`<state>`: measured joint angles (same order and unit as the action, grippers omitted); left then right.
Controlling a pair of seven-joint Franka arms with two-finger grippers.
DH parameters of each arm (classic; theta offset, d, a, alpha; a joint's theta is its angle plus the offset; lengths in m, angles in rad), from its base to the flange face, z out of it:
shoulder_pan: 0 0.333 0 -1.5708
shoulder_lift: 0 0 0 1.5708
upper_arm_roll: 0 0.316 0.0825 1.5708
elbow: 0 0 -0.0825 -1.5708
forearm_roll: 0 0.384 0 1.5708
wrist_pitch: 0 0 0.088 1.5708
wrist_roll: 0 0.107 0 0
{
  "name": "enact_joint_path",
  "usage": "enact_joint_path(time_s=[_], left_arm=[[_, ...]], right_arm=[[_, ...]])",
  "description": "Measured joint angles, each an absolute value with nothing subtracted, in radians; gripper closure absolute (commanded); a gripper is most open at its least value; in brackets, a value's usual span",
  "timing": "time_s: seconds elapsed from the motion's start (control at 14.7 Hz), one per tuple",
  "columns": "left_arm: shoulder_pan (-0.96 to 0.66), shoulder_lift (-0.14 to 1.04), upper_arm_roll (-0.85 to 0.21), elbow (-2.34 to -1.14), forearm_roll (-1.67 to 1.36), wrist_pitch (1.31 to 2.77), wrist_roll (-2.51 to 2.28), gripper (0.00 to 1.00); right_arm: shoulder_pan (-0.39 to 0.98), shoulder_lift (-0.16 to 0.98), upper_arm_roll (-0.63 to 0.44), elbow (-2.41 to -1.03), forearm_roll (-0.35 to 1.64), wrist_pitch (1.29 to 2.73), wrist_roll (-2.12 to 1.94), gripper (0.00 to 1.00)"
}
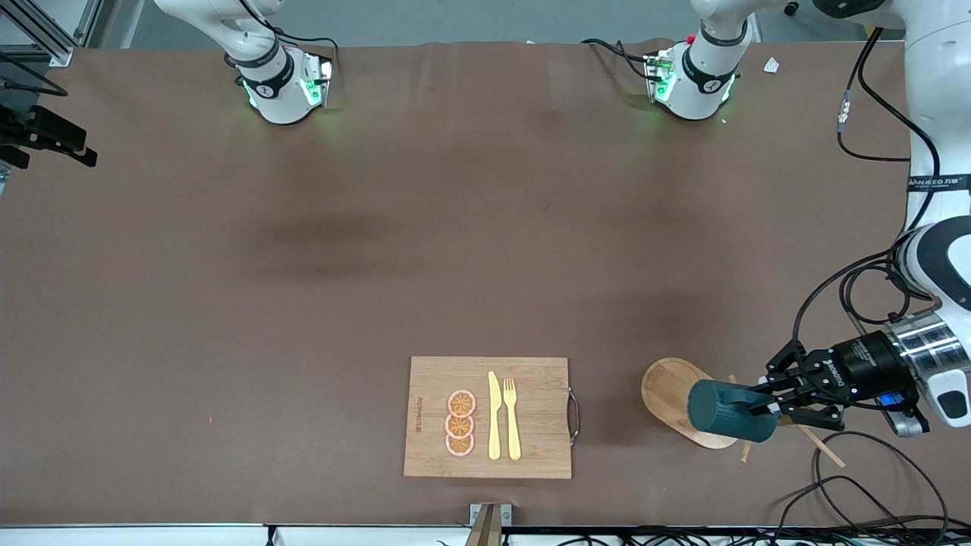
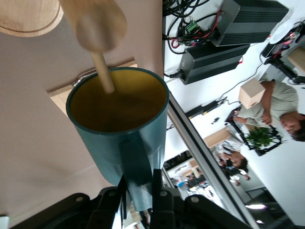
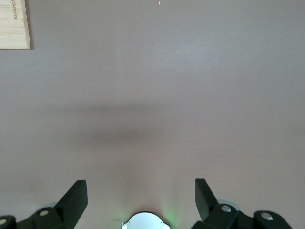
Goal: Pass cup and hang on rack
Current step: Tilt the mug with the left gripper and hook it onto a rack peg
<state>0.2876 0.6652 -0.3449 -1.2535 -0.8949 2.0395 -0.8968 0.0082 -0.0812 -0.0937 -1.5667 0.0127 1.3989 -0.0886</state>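
The dark teal cup (image 1: 730, 413) lies on its side in the air over the rack (image 1: 669, 388), a light wooden mug tree with an oval base. My left gripper (image 1: 765, 406) is shut on the cup's side handle (image 2: 139, 171). In the left wrist view the cup's yellow-tan mouth (image 2: 121, 102) faces the rack's post (image 2: 95, 21), and a thin peg (image 2: 103, 74) crosses in front of the opening. Two more pegs (image 1: 747, 451) stick out below the cup. My right gripper (image 3: 141, 200) waits open over bare table, with nothing between its fingers.
A bamboo cutting board (image 1: 531, 379) with orange slices, a yellow knife and a fork lies near the front edge, beside the rack toward the right arm's end. Loose black cables (image 1: 857, 485) lie by the left arm's end.
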Motion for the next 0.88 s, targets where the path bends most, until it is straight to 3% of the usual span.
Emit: enact_joint_path(time_s=[0.88], left_arm=[[0.308,0.717,-0.347,-1.253,-0.932,2.039,-0.888,0.99]], right_arm=[[0.008,-0.081,-0.094,-1.567,0.013,1.399,-0.089,0.00]])
